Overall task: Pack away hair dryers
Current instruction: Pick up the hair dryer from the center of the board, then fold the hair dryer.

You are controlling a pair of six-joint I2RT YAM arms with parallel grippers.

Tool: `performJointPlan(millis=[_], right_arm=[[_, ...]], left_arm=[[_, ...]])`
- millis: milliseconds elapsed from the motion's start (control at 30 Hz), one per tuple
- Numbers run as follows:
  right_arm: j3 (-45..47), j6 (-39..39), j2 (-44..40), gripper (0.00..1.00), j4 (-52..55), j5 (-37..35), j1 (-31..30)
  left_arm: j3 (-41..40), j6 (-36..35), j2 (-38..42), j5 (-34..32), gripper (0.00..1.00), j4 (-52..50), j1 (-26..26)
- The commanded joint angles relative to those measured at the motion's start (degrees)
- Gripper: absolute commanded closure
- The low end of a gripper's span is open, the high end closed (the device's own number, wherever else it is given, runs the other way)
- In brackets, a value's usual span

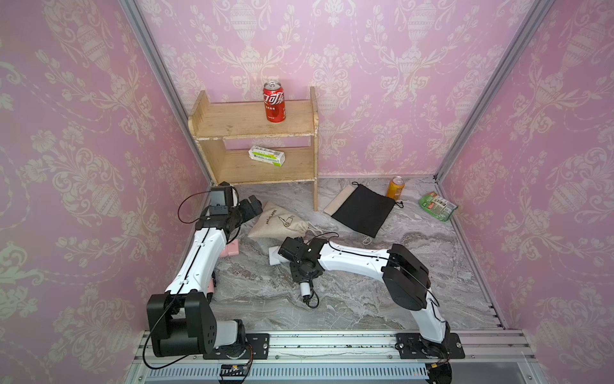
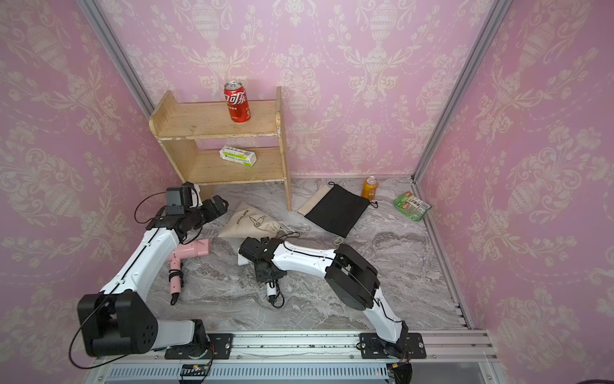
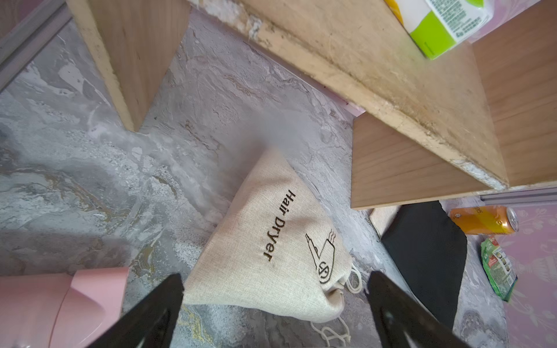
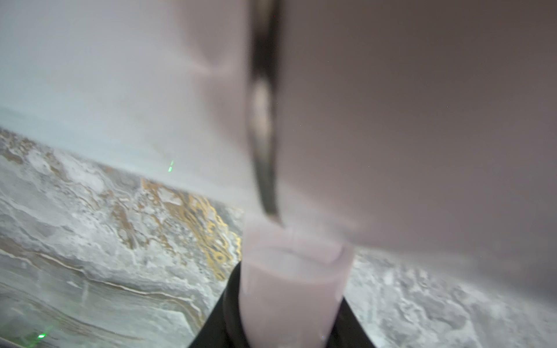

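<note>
Marble tabletop (image 1: 365,299), right pincer (image 4: 292,304) astride white dryer (image 1: 275,256)

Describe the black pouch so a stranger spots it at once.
Find the wooden shelf at the back wall. Right of its leg lies the black pouch, flat, beside an orange can. The nearby printed pouch is beige and bulging.

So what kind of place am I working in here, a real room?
Most likely a staged robot test cell, not a real room: pink damask wallpaper panels sit in a bare aluminium frame, the floor is a marble-look tabletop, and a metal mounting rail runs along the front edge.
</note>
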State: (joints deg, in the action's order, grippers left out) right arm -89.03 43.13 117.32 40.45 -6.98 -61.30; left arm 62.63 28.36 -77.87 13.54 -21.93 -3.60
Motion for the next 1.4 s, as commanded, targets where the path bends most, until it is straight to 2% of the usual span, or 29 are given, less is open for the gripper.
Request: performJointPlan(millis=[0, 100, 233, 433, 633, 800, 1033, 1200, 1367], right_arm=[[9.36, -9.84, -10.13, 0.77, -12.98, -7.57, -0.82], [16.21, -15.53, -17.79, 0.74, -18.21, -9.64, -0.76], [20.30, -26.30, -25.60, 0.70, -19.28, -9.16, -0.95], [24.63, -35.32, -34.01, 0.69, -19.43, -10.75, -0.55], [23.49, -42.27, -37.93, 0.67, -17.95, -11.12, 0.50], [22.55, -44.92, -38.30, 0.66, -16.13, -8.43, 3.27], [22.99, -46.70, -40.20, 0.66, -15.84, -4.60, 7.07], [22.86, -47.16, -41.19, 0.65, -15.35, -2.17, 8.11], [22.42, -47.36, -41.04, 0.65, -15.05, -0.38, 8.80]], left_arm=[[0.88, 1.53, -0.54, 4.19, 0.03, -0.23, 0.98], [1.57, 1.24, 0.86, 4.93, 0.03, -1.36, 2.25], [4.96, -1.67, 2.23, 7.40, 0.03, -4.60, 4.70], [5.77, -2.59, 4.03, 21.71, 0.03, -2.64, 6.73], [5.53, -3.26, 4.68, 29.90, 0.05, -0.74, 8.80], [5.55, -4.96, 5.74, 29.64, 0.05, -1.36, 12.95], [0.57, -5.30, 7.73, 27.22, 0.07, -0.22, 16.85], [-1.57, -5.77, 7.75, 26.27, 0.07, 1.27, 20.91], [-2.84, -5.95, 7.47, 24.99, 0.07, 1.60, 22.47]])
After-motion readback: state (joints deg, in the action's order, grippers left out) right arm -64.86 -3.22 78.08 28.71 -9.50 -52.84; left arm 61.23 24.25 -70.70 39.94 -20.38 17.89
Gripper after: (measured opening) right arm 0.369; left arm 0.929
